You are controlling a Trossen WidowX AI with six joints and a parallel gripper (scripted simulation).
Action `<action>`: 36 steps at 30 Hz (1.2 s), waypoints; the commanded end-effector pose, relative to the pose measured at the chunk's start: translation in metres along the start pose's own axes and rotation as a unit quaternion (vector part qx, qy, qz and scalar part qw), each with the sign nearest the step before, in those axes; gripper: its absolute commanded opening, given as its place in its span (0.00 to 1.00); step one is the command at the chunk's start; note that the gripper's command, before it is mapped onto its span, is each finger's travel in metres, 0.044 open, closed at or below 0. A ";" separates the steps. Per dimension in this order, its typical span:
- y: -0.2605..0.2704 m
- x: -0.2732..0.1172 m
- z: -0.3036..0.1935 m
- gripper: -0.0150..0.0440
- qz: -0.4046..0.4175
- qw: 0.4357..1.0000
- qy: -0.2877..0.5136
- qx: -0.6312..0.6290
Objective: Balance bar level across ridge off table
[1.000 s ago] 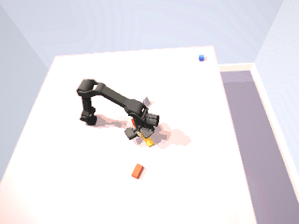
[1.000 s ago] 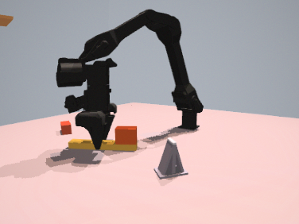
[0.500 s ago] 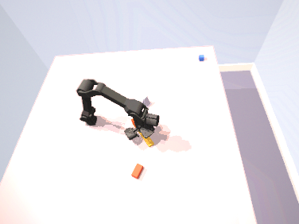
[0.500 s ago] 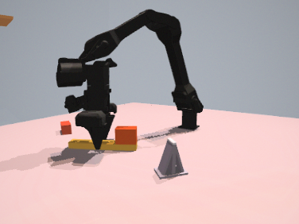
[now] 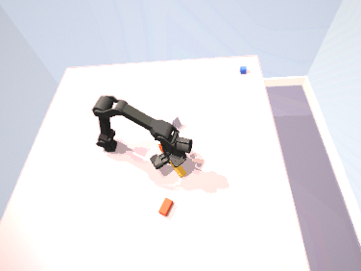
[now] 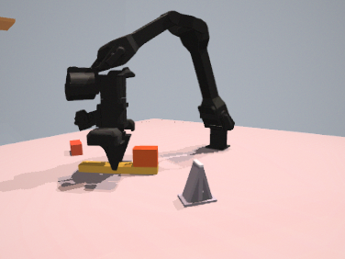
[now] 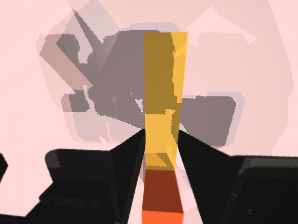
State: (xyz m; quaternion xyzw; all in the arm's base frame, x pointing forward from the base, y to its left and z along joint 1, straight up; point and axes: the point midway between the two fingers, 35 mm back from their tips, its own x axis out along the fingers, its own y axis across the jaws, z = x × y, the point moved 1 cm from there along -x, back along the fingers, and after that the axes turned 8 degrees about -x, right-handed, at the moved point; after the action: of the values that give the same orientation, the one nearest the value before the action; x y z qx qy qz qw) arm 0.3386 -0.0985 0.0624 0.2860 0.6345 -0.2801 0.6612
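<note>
The yellow bar [image 5: 180, 169] [image 6: 92, 167] [image 7: 160, 75] lies flat on the table. An orange-red block [image 6: 145, 156] [image 7: 162, 192] sits on its end nearer the arm's base. My gripper [image 6: 115, 167] [image 7: 161, 133] points down over the bar, with its fingertips against both long sides, shut on the bar between the block and the free end. The grey ridge [image 5: 178, 123] [image 6: 197, 184] stands upright on its flat base, apart from the bar, with nothing on its narrow top. In the top view the gripper and wrist hide much of the bar.
A separate orange-red block [image 5: 166, 207] [image 6: 76, 148] lies on the table beyond the bar's free end. A small blue cube [image 5: 243, 70] is near the far right corner. A grey sunken area with a pale rim [image 5: 338, 187] runs beside the table's right edge.
</note>
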 end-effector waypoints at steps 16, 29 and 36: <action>0.002 -0.029 0.004 0.25 -0.001 1.000 0.000 0.001; 0.003 -0.062 0.005 0.25 -0.002 1.000 0.001 0.001; 0.002 -0.080 0.004 0.25 -0.002 1.000 0.001 0.002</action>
State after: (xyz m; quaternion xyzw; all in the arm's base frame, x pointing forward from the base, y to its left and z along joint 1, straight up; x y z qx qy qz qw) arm 0.3392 -0.0987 0.1330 0.2855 0.6386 -0.2807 0.6572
